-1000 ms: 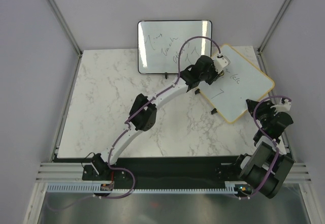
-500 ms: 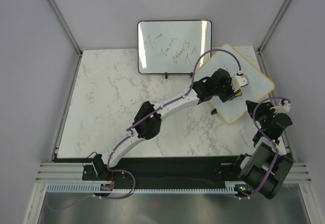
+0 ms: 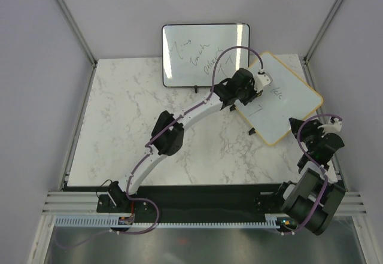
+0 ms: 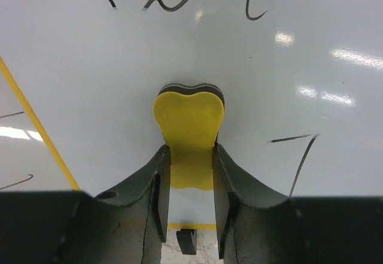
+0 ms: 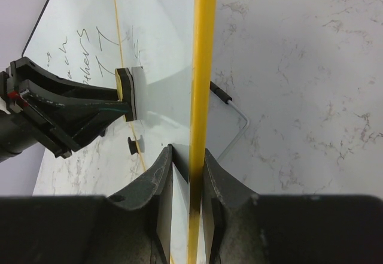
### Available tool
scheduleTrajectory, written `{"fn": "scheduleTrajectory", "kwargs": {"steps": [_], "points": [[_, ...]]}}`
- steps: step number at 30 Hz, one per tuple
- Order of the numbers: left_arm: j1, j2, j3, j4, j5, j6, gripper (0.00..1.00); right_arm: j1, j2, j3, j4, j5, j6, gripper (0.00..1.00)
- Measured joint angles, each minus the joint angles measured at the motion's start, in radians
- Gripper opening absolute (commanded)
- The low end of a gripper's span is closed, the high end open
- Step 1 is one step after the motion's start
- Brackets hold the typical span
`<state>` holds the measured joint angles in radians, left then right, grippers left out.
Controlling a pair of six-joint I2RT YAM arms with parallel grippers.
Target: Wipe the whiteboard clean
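Top external: black-framed board (image 3: 205, 48), maybe against whiteboard (image 3: 288, 105)

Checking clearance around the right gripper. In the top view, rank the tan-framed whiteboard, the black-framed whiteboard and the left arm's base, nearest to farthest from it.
From the right gripper:
1. tan-framed whiteboard: its near right edge is clamped between the fingers.
2. black-framed whiteboard: at the back edge, off to the left.
3. left arm's base: near-left, across the table.

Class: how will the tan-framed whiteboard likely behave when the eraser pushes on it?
Probably stiff: the whiteboard looks flat and straight-edged under the eraser. Unlikely to slide or tip: the right gripper clamps its edge between both fingers.
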<state>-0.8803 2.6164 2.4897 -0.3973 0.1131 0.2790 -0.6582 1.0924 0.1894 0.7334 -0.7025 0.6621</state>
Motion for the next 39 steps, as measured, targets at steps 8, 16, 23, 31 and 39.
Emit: {"fn": "scheduleTrajectory", "kwargs": {"steps": [8,16,23,31,39], "points": [[-0.119,-0.060,-0.088,-0.005,-0.024,0.091,0.02,-0.001,0.002,0.000,0.003,0.002,0.000,0.00],[-0.261,-0.067,-0.089,-0.016,0.031,0.093,0.02,-0.001,0.002,0.000,-0.008,0.007,-0.001,0.00],[-0.257,-0.066,-0.080,-0.012,0.014,0.092,0.02,0.000,0.000,0.000,-0.008,0.007,-0.003,0.00],[-0.185,-0.036,-0.027,0.021,-0.085,0.092,0.02,0.001,-0.005,0.000,-0.008,0.004,-0.003,0.00],[-0.117,-0.110,-0.225,0.053,-0.094,0.067,0.02,0.002,-0.006,-0.003,-0.019,0.010,-0.003,0.00]]}}
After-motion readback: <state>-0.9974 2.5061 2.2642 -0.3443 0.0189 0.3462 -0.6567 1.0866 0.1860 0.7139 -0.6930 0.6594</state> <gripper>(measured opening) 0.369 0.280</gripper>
